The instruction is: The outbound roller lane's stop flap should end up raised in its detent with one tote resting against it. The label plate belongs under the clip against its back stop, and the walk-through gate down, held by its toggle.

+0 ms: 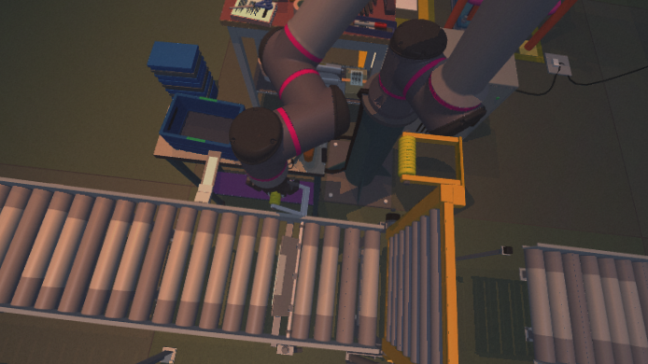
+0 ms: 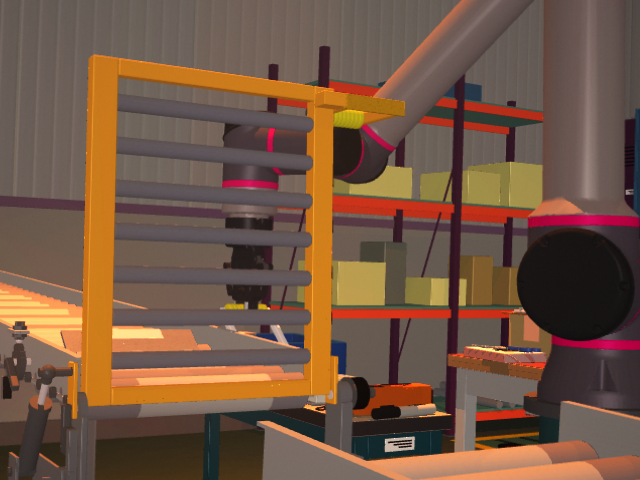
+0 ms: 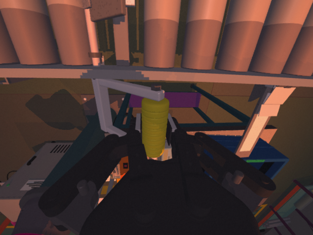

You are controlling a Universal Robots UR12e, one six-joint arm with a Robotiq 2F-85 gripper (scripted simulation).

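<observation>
The stop flap (image 1: 285,275) is tilted partly up between the rollers of the long lane, a grey plate across the lane's width. Its crank arm (image 1: 299,201) (image 3: 108,101) sticks out from the lane's far rail and ends in a ribbed yellow handle (image 1: 275,198) (image 3: 154,126). The orange walk-through gate (image 2: 207,232) (image 1: 420,275) stands upright at the lane's end. An empty blue tote (image 1: 201,125) sits on a side table beyond the lane. I see no label plate. My gripper (image 3: 154,131) (image 2: 247,302) hangs beside the rail and is closed around the yellow handle.
The second roller lane (image 1: 588,298) begins across the walkway gap. A stack of blue totes (image 1: 182,67) stands behind the open one. A pale bar (image 1: 207,177) leans from the table to the rail. Shelves with boxes (image 2: 434,232) fill the background.
</observation>
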